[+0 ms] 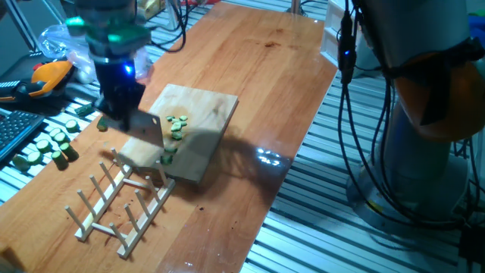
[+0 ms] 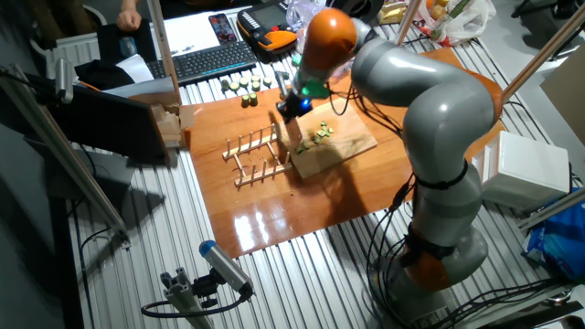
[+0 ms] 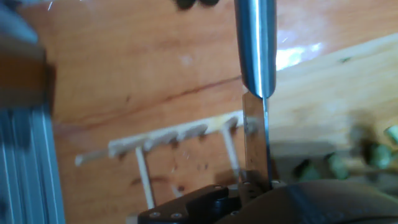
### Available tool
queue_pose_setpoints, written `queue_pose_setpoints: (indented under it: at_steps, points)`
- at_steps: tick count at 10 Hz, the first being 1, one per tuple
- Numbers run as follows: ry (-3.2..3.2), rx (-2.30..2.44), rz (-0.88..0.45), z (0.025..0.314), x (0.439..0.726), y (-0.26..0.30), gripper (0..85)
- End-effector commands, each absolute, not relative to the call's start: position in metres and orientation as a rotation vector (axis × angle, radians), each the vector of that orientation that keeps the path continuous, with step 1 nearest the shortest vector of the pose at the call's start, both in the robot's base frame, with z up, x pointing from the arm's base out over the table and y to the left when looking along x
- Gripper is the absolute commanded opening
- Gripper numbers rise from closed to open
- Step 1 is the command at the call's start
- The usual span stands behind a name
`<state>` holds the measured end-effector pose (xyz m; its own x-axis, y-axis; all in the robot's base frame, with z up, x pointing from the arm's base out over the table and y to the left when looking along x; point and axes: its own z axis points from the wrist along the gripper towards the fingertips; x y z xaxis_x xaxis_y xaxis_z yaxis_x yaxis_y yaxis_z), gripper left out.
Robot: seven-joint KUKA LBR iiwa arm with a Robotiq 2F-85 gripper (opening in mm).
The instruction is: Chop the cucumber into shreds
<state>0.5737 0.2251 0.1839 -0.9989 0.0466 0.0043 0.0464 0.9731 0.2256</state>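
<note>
Small green bits of cucumber [image 1: 177, 126] lie on the wooden cutting board [image 1: 204, 106], with a few more shreds [image 1: 167, 156] nearer its front edge. My gripper [image 1: 120, 112] hangs over the board's left end, shut on a knife [image 1: 148, 130] whose blade points down at the board edge, left of the bits. From the other side the gripper [image 2: 292, 108] and knife [image 2: 294, 137] stand beside the cucumber bits [image 2: 322, 135]. The hand view shows the knife's steel handle [image 3: 255, 43], its blade [image 3: 254, 143] and blurred green bits [image 3: 373, 152] at the right.
A wooden peg rack [image 1: 117, 201] lies right in front of the board, close to the blade. Thick dark cucumber chunks [image 1: 47, 148] sit at the table's left edge. An orange tool [image 1: 47, 76] and a keyboard [image 2: 206, 59] lie beyond them.
</note>
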Motion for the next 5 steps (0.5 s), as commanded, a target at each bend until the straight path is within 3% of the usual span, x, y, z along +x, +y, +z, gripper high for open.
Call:
queue_pose_setpoints:
  at_steps: [1,5]
  points:
    - [3.125,0.01,0.356,0.182,0.573,0.235,0.0]
    - [3.135,-0.158,0.133,0.166,0.572,0.246,0.0]
